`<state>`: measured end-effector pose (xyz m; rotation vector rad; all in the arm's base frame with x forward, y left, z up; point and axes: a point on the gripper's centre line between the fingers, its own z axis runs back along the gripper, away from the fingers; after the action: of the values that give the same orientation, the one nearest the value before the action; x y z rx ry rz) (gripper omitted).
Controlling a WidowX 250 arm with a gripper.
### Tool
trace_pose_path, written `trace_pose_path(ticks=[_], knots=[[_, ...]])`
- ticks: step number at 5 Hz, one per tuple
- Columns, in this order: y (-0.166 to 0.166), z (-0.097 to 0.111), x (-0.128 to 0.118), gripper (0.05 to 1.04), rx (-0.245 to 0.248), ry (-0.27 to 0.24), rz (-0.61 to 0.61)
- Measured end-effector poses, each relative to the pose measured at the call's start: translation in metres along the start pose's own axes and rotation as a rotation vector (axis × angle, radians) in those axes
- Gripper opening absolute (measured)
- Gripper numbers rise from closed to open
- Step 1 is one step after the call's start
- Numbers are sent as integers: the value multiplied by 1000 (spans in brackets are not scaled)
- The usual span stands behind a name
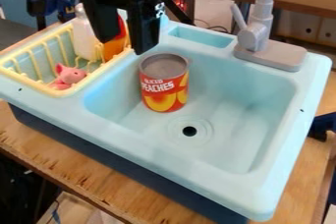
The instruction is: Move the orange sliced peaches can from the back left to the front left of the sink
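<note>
Black gripper (123, 47) high over the sink's left part, near the divide between rack and basin, with fingers wide apart and, by the look of it, nothing held between them. Just beyond the right-hand finger in the view, and lower down, a can (165, 84) of peaches, upright on the basin floor near the far left corner. Judged from this pose, most likely at the stage of having just released the orange bottle into the rack. Next, a call for a rise with the fingers still open, clear of the orange bottle, and a move to the right, away from the rack. Farther out, by the basin's near side, a dark drain hole (189, 131). At the sink's left end, a yellow rack (60, 92) with a pink toy (70, 74) toward the near corner and, toward the far edge, a white bottle (83, 36) beside an orange bottle (115, 46), both best avoided on the way up. On the sink's far edge, toward the right corner, a grey faucet (255, 39), well apart from the gripper.
</note>
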<state>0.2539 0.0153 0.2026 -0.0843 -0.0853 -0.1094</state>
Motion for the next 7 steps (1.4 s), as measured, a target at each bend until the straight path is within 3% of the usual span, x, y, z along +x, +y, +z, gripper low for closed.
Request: trace_pose_path(ticks=[1, 5, 7], knots=[[1, -7, 1, 999, -3, 20, 3], [13, -43, 85, 999, -29, -128, -132], [23, -41, 104, 999, 18, -152, -111]])
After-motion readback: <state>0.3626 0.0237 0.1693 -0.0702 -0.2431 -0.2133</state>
